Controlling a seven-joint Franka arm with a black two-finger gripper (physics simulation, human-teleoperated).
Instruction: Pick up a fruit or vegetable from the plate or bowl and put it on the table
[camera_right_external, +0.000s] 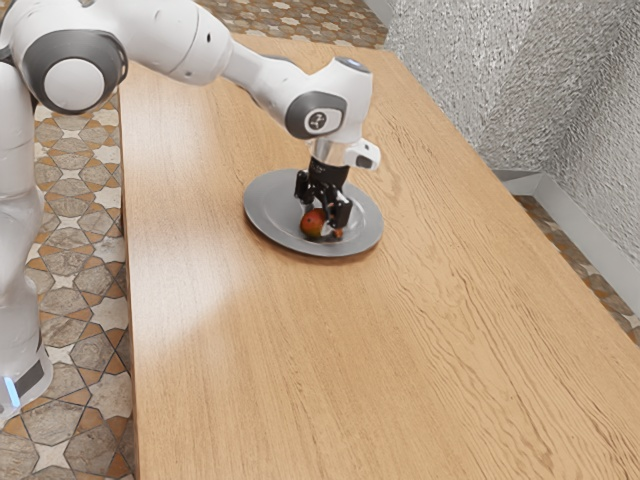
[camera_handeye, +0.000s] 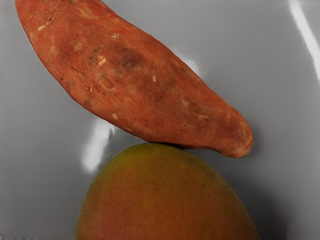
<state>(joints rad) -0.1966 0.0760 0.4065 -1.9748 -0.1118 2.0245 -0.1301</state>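
With the gripper (camera_right_external: 321, 216) opened low over the plate (camera_right_external: 264, 215), the mango (camera_handeye: 165, 195) (presumably the item to be lifted) is seated there against the sweet potato (camera_handeye: 135, 75), which could be dragged or the grip spoiled by off-centre closure.

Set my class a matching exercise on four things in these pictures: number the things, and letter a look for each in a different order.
Things:
1. Mango
2. Table
3. Sweet potato
4. Plate

Looks:
A. Grey and round, with shiny highlights
B. Long and tapered, reddish-orange with pale flecks
C. Light brown, with wood grain
D. Rounded, green shading into orange

Right pairs: 1-D, 2-C, 3-B, 4-A
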